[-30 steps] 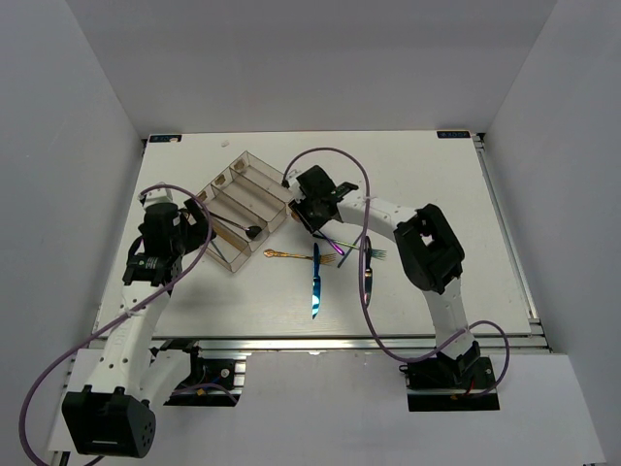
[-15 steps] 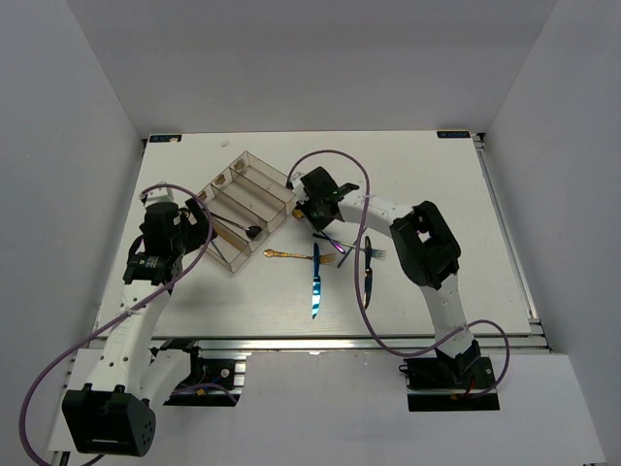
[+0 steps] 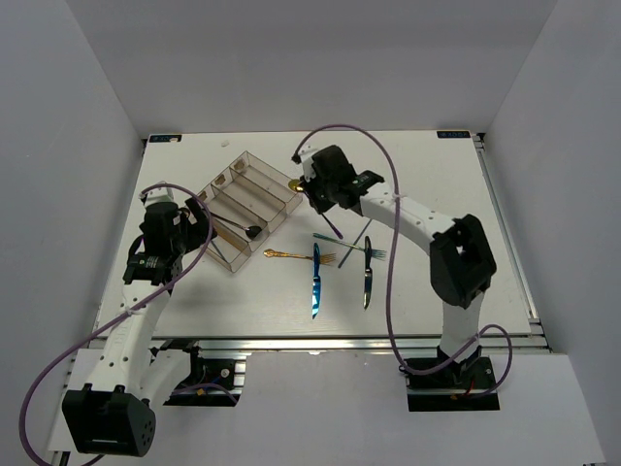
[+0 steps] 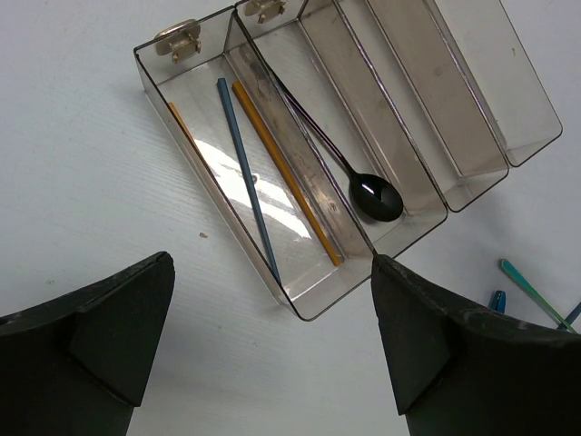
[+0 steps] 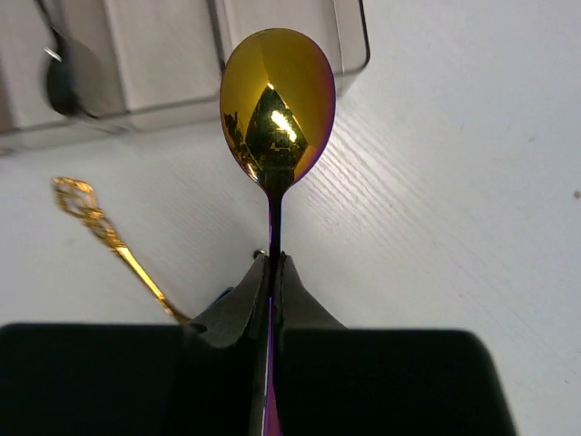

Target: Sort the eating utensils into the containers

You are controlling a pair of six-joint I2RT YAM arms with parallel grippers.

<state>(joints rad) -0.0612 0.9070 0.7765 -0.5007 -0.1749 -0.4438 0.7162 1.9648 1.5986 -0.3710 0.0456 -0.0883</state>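
My right gripper (image 5: 272,272) is shut on the handle of a purple-rainbow spoon (image 5: 277,104) and holds it above the table, just off the right end of the clear organiser tray (image 5: 163,54). In the top view the gripper (image 3: 306,191) and the spoon's gold-looking bowl (image 3: 296,183) are beside the tray (image 3: 275,184). My left gripper (image 4: 272,363) is open and empty over the table near the tray's end (image 4: 313,304). The tray's first compartment holds a blue chopstick (image 4: 243,173) and an orange one (image 4: 281,168). The second holds a black spoon (image 4: 374,198).
On the table in front of the tray lie a gold fork (image 3: 301,256), a blue knife (image 3: 315,283), a dark knife (image 3: 367,282), a teal fork (image 3: 375,253) and a thin chopstick (image 3: 328,223). The gold fork's handle (image 5: 100,232) lies below the held spoon.
My right arm has lifted the spoon off the pile and carried it away from me, up beside the tray's right end. The left arm has not moved.
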